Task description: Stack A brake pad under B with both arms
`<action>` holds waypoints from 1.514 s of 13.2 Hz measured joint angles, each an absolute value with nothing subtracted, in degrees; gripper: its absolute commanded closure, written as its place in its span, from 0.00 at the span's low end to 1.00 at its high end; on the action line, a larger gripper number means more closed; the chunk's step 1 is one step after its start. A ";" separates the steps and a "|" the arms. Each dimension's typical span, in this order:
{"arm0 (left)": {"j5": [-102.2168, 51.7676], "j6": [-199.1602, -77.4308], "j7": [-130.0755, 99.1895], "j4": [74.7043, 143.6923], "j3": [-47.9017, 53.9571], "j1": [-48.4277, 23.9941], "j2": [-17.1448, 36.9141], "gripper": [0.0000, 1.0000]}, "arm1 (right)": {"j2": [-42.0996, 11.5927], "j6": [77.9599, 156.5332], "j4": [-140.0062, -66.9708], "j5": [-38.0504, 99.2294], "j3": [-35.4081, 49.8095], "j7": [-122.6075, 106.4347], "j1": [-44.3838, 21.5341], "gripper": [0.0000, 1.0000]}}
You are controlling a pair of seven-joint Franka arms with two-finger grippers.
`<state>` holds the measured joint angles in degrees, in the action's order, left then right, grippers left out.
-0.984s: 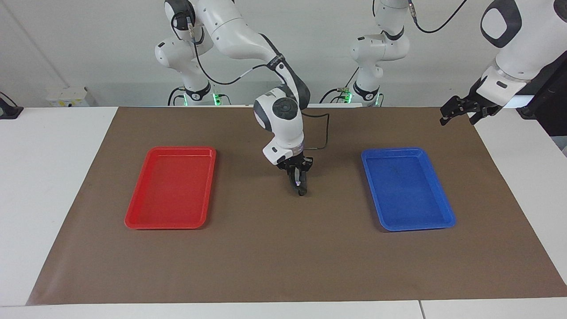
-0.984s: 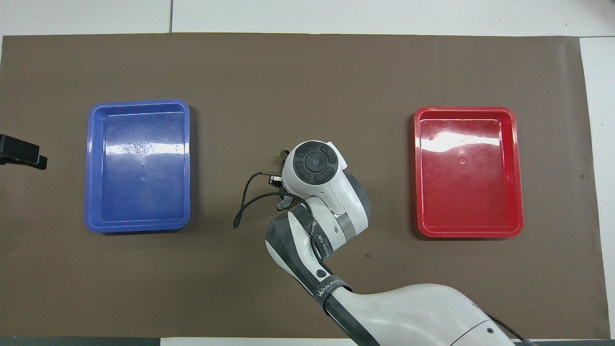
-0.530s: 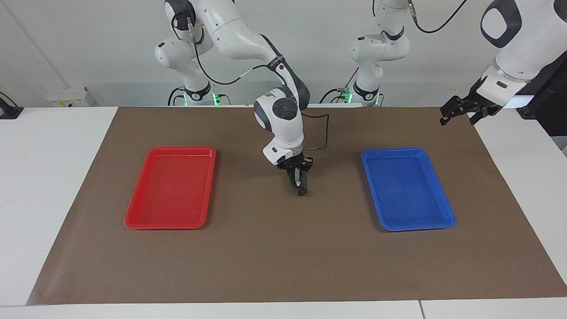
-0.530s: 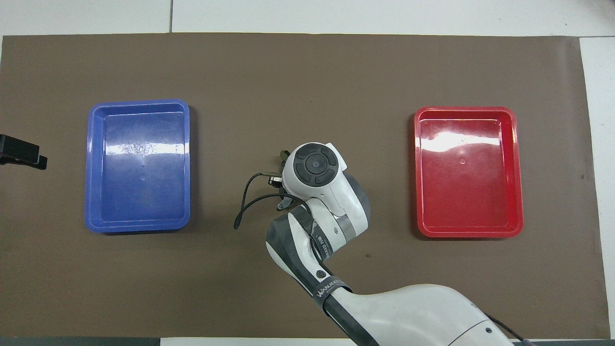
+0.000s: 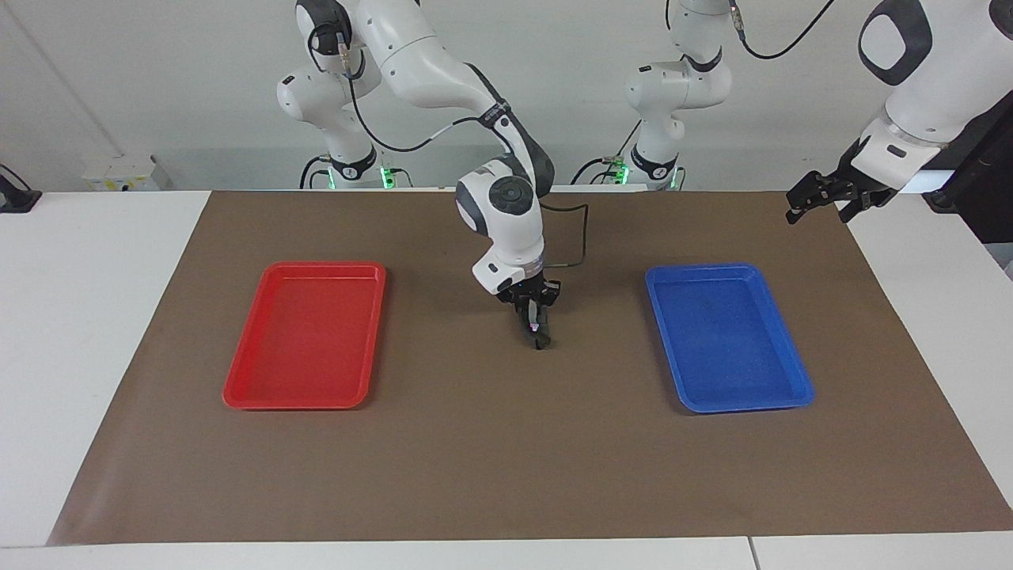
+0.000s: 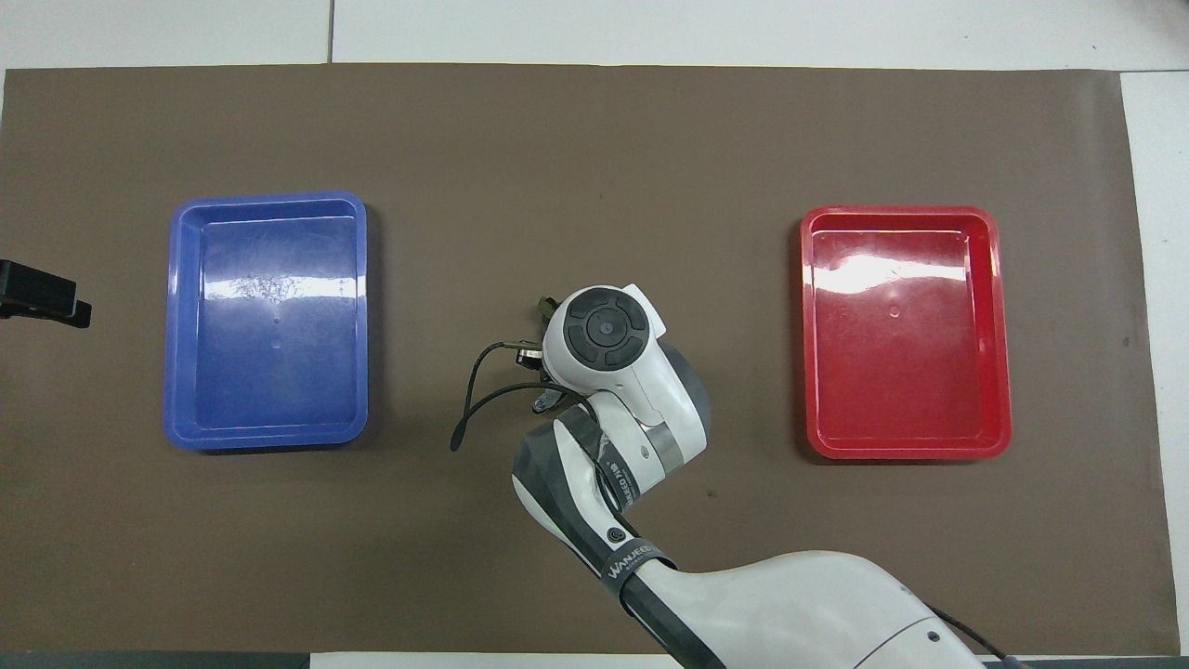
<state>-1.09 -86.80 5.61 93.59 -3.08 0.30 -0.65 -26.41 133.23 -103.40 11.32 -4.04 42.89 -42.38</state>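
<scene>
With right gripper (image 5: 536, 332) low at mat (image 5: 475, 459) centre, clenched on dark pad, type unclear; stack unconfirmed, left gripper (image 5: 819, 198) idle.

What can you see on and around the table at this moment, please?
table: one, white, under everything.
mat: one, brown, covering most of the table.
red tray: one, red, on the mat toward the right arm's end; nothing in it.
blue tray: one, blue, on the mat toward the left arm's end; nothing in it.
pad: one, dark, hanging from the right hand between the trays, its lower end close to the mat; which pad it is cannot be told.
right hand: one, black, low over the mat's middle, gripping the pad.
left hand: one, black, raised over the mat's edge at the left arm's end, waiting.
</scene>
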 measured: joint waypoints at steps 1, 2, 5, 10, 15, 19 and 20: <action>-1.09 -86.80 5.61 93.59 -3.08 0.30 -0.65 0.00 | -26.40 133.23 -103.41 11.32 -4.04 42.89 -42.38 0.19; -1.09 -86.80 5.61 93.59 -3.08 0.30 -0.65 0.00 | -26.40 133.25 -103.42 11.32 -4.04 42.89 -42.38 0.00; -1.09 -86.80 5.61 93.59 -3.08 0.30 -0.65 0.00 | -26.41 133.36 -103.45 11.32 -4.04 42.88 -42.38 0.00; -1.09 -86.80 5.61 93.59 -3.08 0.30 -0.65 0.00 | -24.25 130.98 -101.33 9.04 -4.98 42.89 -42.05 0.00; -1.09 -86.80 5.61 93.59 -3.08 0.30 -0.65 0.00 | -12.43 119.56 -100.79 -1.24 -6.40 33.32 -29.58 0.00; -1.09 -86.80 5.61 93.59 -3.08 0.30 -0.65 0.00 | -7.34 109.14 -101.50 -1.33 -6.51 20.63 -20.62 0.00; -1.09 -86.80 5.61 93.59 -3.08 0.30 -0.65 0.00 | -6.40 107.72 -102.28 -1.35 -6.51 18.58 -18.93 0.00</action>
